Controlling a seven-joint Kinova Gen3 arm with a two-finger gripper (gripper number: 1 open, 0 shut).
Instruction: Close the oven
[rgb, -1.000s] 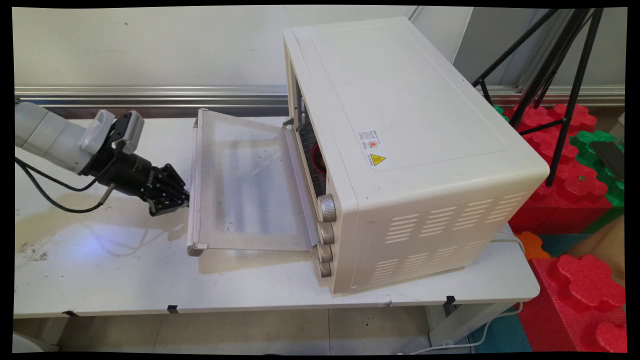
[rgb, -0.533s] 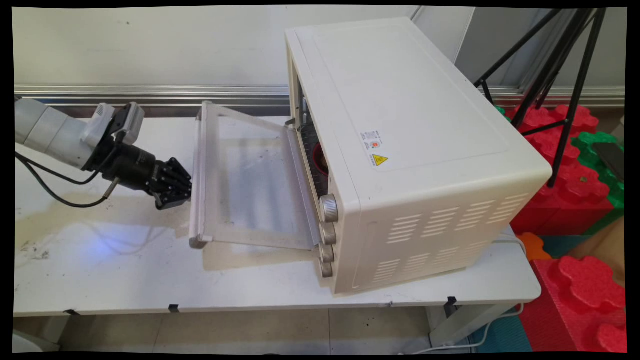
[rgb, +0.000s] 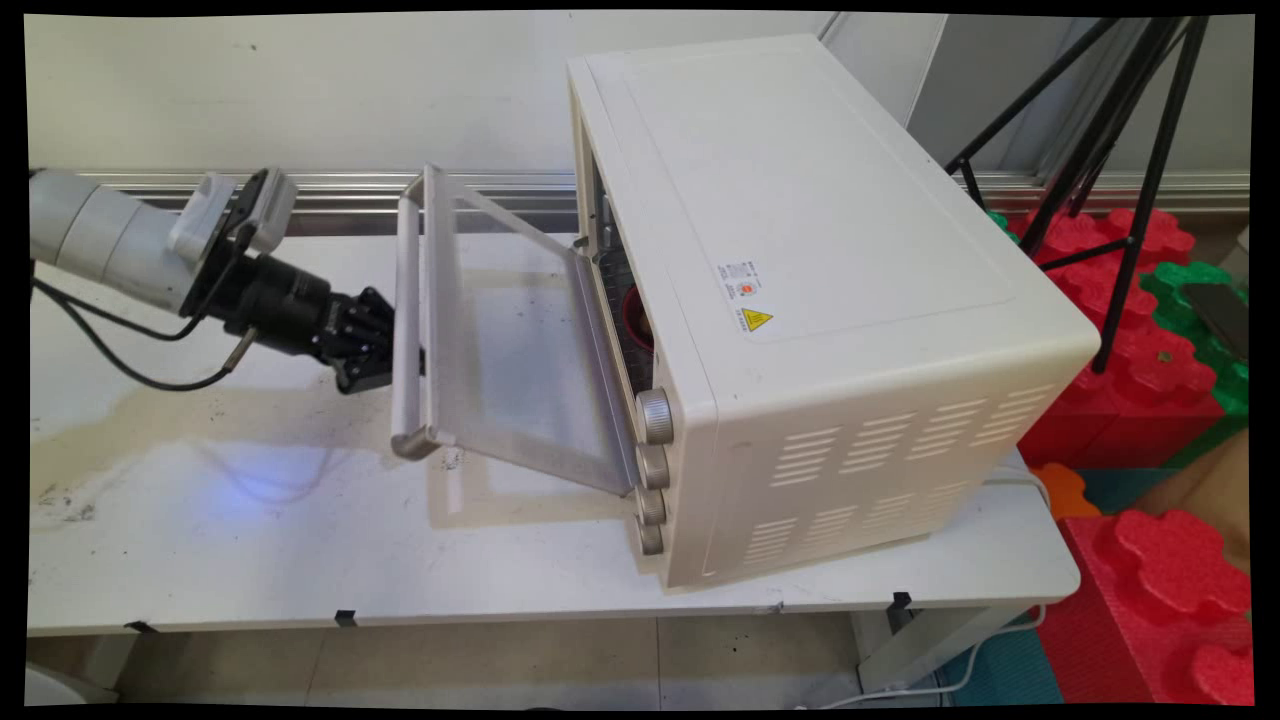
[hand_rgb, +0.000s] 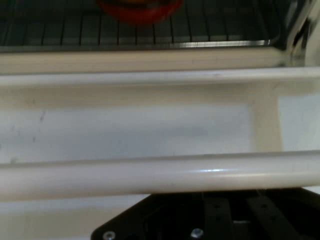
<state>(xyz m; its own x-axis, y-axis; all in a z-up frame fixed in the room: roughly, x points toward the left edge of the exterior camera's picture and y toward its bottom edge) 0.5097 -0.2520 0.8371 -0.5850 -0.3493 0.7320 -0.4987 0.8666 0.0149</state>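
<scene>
Pressing at the oven door's handle

Gripper (rgb: 385, 362) left of centre, against the handle (rgb: 405, 320) of the half-raised door (rgb: 510, 360) (finger spread hidden, cannot tell); oven (rgb: 800, 300) fills centre-right; red bowl (hand_rgb: 137, 9) on its rack.

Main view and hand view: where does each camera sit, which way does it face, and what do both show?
Main view: fixed above the table's near side, looking down toward the wall; the arm and gripper enter from the left, at the oven door's handle.
Hand view: on the hand, looking along the gripper over the handle into the oven; only black linkage shows.
Shared: handle, door, red dish inside.
</scene>
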